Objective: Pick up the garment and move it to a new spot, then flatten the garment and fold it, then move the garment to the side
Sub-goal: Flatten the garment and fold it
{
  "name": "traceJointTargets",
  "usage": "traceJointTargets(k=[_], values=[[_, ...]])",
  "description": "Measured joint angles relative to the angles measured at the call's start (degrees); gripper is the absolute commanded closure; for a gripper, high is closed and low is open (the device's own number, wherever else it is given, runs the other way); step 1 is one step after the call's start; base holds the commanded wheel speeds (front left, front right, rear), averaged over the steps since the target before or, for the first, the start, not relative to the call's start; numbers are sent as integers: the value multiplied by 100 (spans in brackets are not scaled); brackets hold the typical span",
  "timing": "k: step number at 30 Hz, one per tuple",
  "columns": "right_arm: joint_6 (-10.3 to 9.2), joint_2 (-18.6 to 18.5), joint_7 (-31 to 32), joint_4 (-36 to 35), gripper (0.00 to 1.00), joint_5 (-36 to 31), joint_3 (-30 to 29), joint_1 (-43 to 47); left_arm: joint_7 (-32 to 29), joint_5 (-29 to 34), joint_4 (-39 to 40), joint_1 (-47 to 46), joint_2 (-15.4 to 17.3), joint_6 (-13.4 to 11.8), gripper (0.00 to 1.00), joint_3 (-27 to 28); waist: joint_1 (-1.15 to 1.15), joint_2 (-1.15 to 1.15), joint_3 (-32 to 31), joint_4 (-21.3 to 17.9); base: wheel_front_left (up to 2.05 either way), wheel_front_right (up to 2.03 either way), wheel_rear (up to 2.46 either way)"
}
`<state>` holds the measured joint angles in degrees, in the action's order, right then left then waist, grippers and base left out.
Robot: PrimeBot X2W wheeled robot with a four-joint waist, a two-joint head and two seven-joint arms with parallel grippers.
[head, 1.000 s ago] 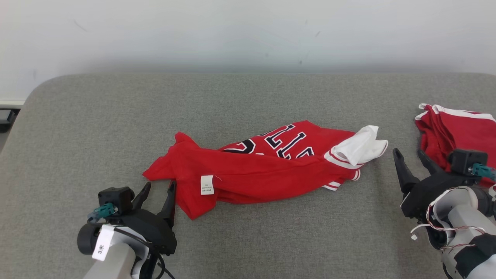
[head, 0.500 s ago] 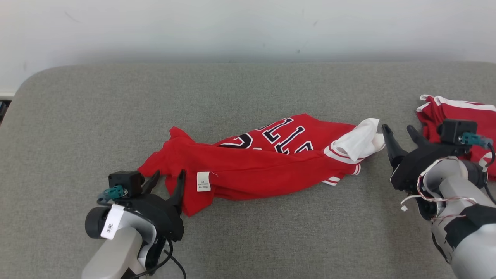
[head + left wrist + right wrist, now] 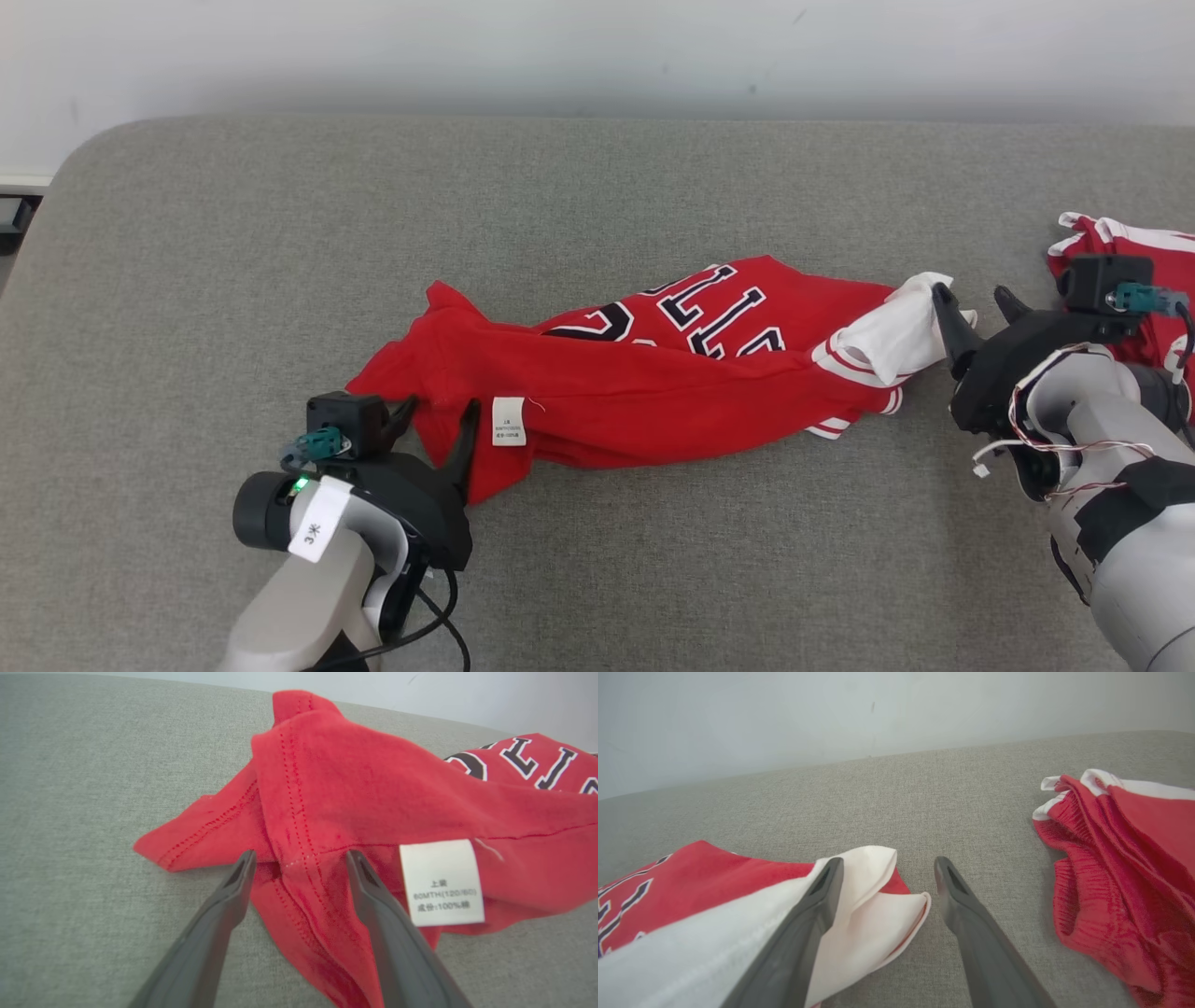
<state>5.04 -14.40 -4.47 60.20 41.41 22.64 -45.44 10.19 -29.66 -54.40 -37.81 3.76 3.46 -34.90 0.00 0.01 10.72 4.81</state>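
L gripper (image 3: 442, 406) lower left of head view, jaws wide apart, fingers pointing up, tilted slightly right. L forearm (image 3: 289, 616) pale, white tag (image 3: 316, 532) on wrist. R gripper (image 3: 969, 291) at right side, jaws wide apart, fingers angled up-left. R forearm (image 3: 1139, 569) pale, loose wires (image 3: 1055, 446) at wrist.

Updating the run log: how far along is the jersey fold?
Done: nothing visible; the red jersey lies crumpled on the grey pad. In hand: the first pick. The open left gripper straddles the hem beside the care label; the open right gripper sits at the white sleeve. Neither is closed on cloth. Left: grasp, lift, relocate, flatten, fold, set aside.
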Motion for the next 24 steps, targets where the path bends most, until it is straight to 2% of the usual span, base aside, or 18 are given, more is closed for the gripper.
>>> traceJointTargets(k=[7,17,18,20,21,22,23,24], values=[[0,45,71,263,0,-29,82,-27,51,56,0,0,-20,-91,0,-119,0,0,8,63,0,0,0],[0,136,196,550,0,-45,102,-328,49,10,-36,-35,-89,-34,0,-127,0,0,116,101,0,0,0],[0,163,194,571,0,-45,100,-364,42,-3,-42,-36,-101,-25,5,-130,0,0,123,107,0,0,0],[0,221,198,632,0,-30,88,-433,41,-36,-57,-42,-121,12,42,-127,0,0,136,119,0,0,0],[0,245,198,643,5,-18,76,-449,35,-58,-69,-49,-130,16,62,-130,0,0,142,125,0,0,0],[0,266,200,659,51,-16,71,-453,12,-62,-82,-64,-137,26,73,-133,0,0,146,130,0,0,0],[0,288,202,686,77,-16,73,-453,-8,-69,-98,-87,-141,66,100,-133,0,0,151,134,0,0,0],[0,311,200,708,100,-15,70,-453,-9,-92,-120,-122,-144,67,100,-133,0,0,155,138,0,0,0]])
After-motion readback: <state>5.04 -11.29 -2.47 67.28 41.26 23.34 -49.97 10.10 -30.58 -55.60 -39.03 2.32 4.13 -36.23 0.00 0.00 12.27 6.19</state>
